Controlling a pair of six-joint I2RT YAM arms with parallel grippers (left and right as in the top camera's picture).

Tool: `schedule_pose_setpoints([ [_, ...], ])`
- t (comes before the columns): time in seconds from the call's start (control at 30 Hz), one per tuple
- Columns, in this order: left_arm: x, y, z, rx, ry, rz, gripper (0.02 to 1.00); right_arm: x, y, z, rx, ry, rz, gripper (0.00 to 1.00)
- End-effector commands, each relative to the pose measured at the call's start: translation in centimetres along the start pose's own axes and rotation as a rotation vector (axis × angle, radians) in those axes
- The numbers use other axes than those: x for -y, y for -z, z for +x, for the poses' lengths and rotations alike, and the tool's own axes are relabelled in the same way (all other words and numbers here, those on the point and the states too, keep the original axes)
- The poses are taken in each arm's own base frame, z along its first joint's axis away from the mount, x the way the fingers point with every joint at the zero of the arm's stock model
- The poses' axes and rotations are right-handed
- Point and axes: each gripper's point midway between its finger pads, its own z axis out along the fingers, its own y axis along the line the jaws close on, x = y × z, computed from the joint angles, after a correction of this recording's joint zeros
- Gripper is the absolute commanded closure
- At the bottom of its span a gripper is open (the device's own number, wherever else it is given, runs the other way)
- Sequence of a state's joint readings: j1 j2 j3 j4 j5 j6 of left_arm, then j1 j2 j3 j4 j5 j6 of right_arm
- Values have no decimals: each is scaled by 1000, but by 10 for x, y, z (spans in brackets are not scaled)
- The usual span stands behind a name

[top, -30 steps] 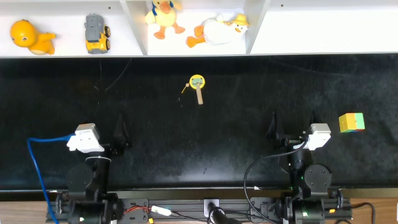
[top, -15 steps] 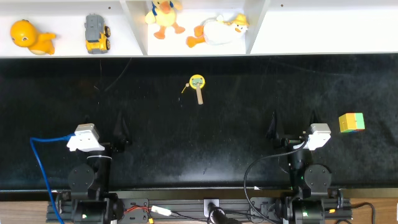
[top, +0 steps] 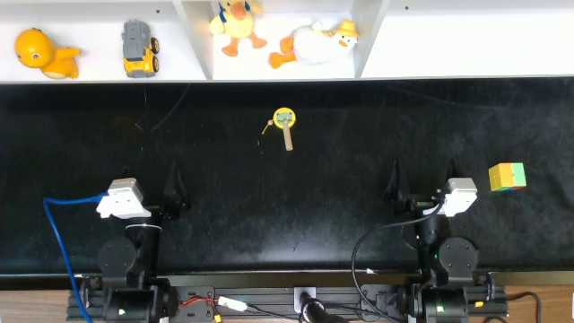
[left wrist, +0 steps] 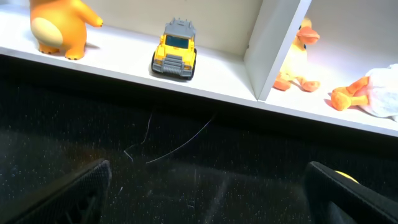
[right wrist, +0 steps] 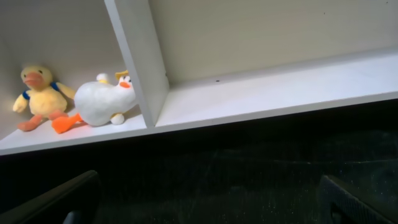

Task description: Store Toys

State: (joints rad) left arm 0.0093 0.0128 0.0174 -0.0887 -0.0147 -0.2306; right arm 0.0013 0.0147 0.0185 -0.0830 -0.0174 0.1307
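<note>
Top view: two toys left to store, four already on the shelf [top: 466,54].
Stick toy [top: 285,126] and coloured cube [top: 507,176] lie well apart on the black table [top: 90,135]; left gripper [left wrist: 208,180] and right gripper [right wrist: 208,186] sit empty, fingers apart.

Both arms tucked near bases; left hand [left wrist: 205,168] fingers spread wide; right hand [right wrist: 208,179] likewise.
</note>
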Motion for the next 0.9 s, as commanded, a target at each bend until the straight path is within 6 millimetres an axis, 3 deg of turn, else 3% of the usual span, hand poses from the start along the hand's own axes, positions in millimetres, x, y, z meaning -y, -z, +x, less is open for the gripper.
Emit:
schedule_pose_setpoints([
  [0.03, 0, 0, 1, 6, 11, 5, 20, 3, 0, 2, 4, -4, 11, 5],
  [0.57, 0, 0, 1, 6, 11, 5, 20, 3, 0, 2, 5, -4, 11, 5],
  [0.67, 0, 0, 1, 5, 11, 4, 20, -8, 0, 3, -4, -21, -52, 5],
  [0.73, 0, 0, 1, 5, 11, 4, 20, -20, 1, 4, -17, -96, -119, 7],
  [0.9, 0, 0, 1, 5, 11, 4, 20, -52, 8, 7, -111, -492, -292, 7],
])
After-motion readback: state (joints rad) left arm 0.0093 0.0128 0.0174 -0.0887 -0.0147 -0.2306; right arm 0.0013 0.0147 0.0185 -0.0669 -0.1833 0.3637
